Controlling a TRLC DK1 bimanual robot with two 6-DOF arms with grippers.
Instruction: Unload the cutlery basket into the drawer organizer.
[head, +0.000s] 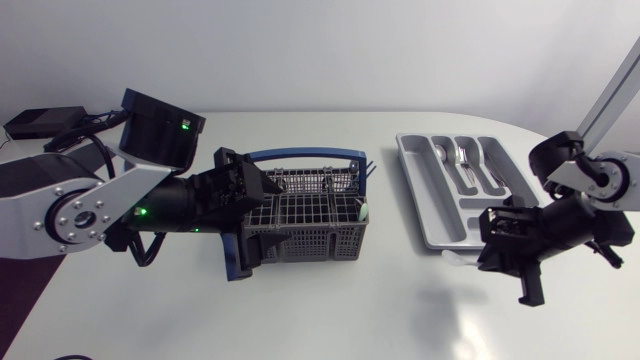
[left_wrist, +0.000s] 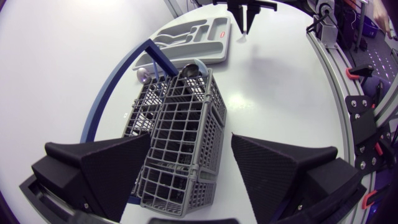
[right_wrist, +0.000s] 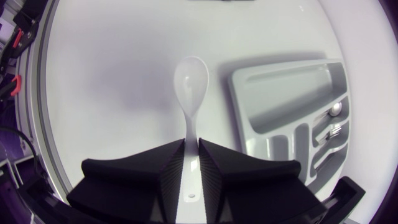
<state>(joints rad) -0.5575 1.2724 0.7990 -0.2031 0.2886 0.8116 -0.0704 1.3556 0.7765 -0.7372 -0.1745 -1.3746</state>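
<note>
The grey cutlery basket (head: 310, 215) with a blue handle stands at mid-table. My left gripper (head: 243, 205) is at its left end. In the left wrist view its fingers (left_wrist: 106, 168) stand open on either side of the basket's (left_wrist: 180, 124) near end. A metal spoon (left_wrist: 189, 68) sticks up at the far end. The grey drawer organizer (head: 425, 190) lies to the right, with metal cutlery (head: 465, 160) in its slots. My right gripper (right_wrist: 191, 174) is shut on the handle of a white plastic spoon (right_wrist: 189, 84), low over the table beside the organizer's (right_wrist: 280, 93) front corner.
A black box (head: 40, 122) with cables sits at the table's far left corner. Bare white tabletop (head: 350, 310) lies in front of the basket and between it and the organizer. The table's rounded edge (right_wrist: 46, 124) is close to my right gripper.
</note>
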